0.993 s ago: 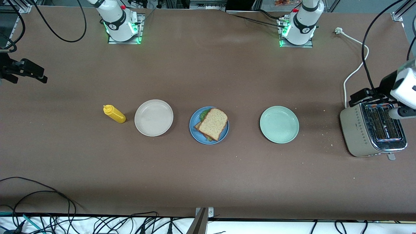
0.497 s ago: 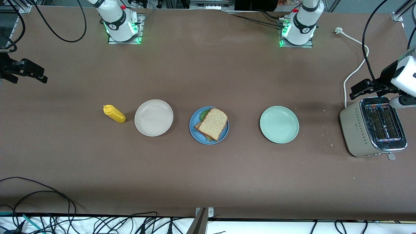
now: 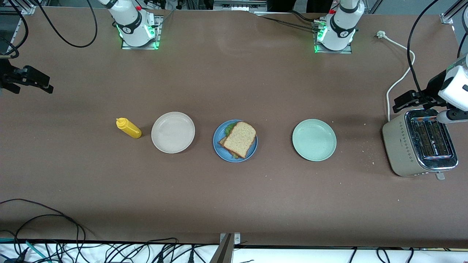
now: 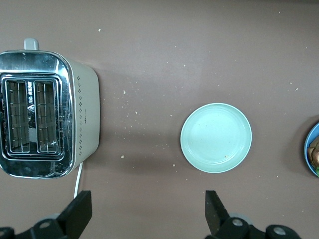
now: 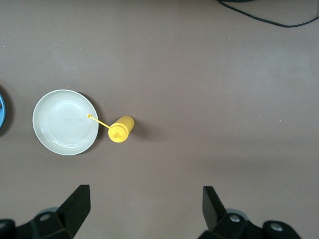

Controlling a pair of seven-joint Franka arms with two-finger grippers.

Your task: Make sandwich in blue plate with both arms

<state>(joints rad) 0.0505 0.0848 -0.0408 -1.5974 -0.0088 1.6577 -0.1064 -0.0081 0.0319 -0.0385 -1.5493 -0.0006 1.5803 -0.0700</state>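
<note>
The brown-bread-and-lettuce sandwich (image 3: pixel 238 140) sits on the round blue plate (image 3: pixel 218 148). Both the left gripper (image 4: pixel 144 216) and the right gripper (image 5: pixel 144 211) hover high with jaws wide and empty, so the only risk I see is the overhanging top slice slipping.

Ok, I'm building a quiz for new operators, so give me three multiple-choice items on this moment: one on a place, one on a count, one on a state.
1. Where is the sandwich?
A. on the blue plate
B. on the beige plate
C. in the toaster

2. How many plates are on the table?
A. two
B. three
C. four

3. How is the left claw?
A. shut on bread
B. shut on nothing
C. open, holding nothing

Answers:
1 A: bread and lettuce lie on the blue plate.
2 B: beige, blue and mint-green plate.
3 C: its fingers stand wide apart over bare table.
</note>
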